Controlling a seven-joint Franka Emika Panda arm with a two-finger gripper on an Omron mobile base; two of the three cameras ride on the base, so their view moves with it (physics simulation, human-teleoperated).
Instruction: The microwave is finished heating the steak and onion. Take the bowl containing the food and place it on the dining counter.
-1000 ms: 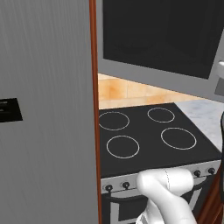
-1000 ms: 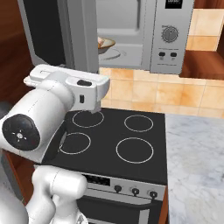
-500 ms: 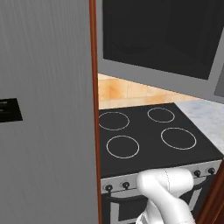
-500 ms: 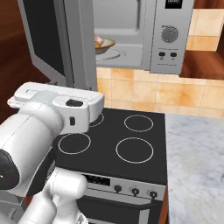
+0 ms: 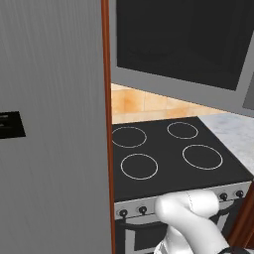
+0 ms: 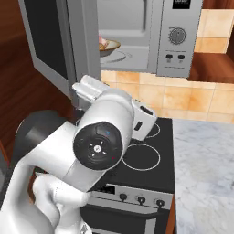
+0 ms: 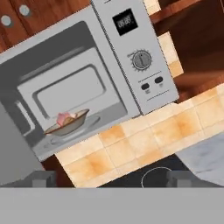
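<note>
The grey microwave (image 7: pixel 131 65) hangs above the stove with its dark-glass door (image 6: pixel 50 41) swung wide open to the left. Inside it sits the shallow tan bowl (image 7: pixel 68 125), also visible as the bowl (image 6: pixel 109 46) from the right base. The pink steak (image 7: pixel 64 117) lies in the bowl. I cannot make out the onion apart from it. My gripper (image 7: pixel 111 179) is open and holds nothing. It hangs well short of the microwave, below and in front of it, over the stove. The dining counter is out of view.
A black stovetop (image 5: pixel 173 154) with four rings lies under the microwave. The brushed-steel fridge (image 5: pixel 49 124) stands at the left. A marble counter (image 6: pixel 205 173) runs right of the stove. My bulky white arm (image 6: pixel 98 146) blocks much of the right base view.
My arm has swung right and closer to the right base camera, so its elbow looms larger. The microwave door has swung slightly further open; the bowl and the stove have stayed where they were.
</note>
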